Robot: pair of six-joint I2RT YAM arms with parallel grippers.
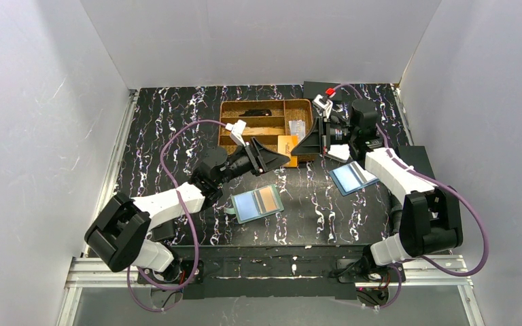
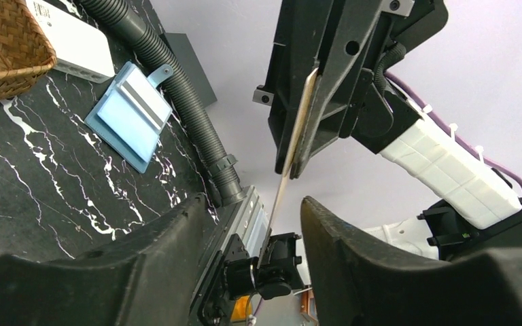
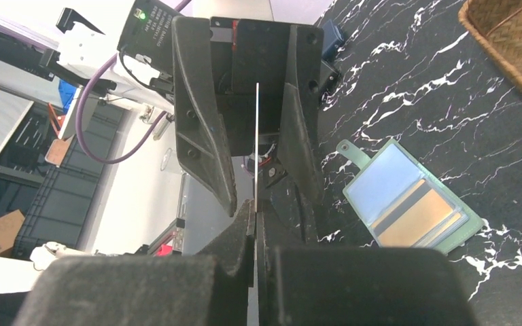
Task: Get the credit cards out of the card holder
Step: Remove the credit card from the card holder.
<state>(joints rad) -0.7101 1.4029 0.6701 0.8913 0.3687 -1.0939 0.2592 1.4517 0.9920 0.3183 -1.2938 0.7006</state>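
My right gripper (image 1: 307, 144) is shut on an orange-gold credit card (image 1: 287, 146) and holds it edge-on in the air in front of the wicker tray. In the right wrist view the card (image 3: 255, 136) stands clamped between my closed jaws. My left gripper (image 1: 275, 157) is open, its fingers (image 3: 204, 122) on either side of the card's free end without touching it; the left wrist view shows the card (image 2: 299, 129) between them. The teal card holder (image 1: 257, 204) lies flat on the table and holds another orange-gold card (image 3: 421, 214). No dark blue card shows.
A blue holder with greyish panels (image 1: 352, 178) lies under the right arm, and also shows in the left wrist view (image 2: 129, 115). A wicker tray (image 1: 234, 125) with compartments stands at the back. A white box (image 2: 75, 41) lies beside it. White walls enclose the table.
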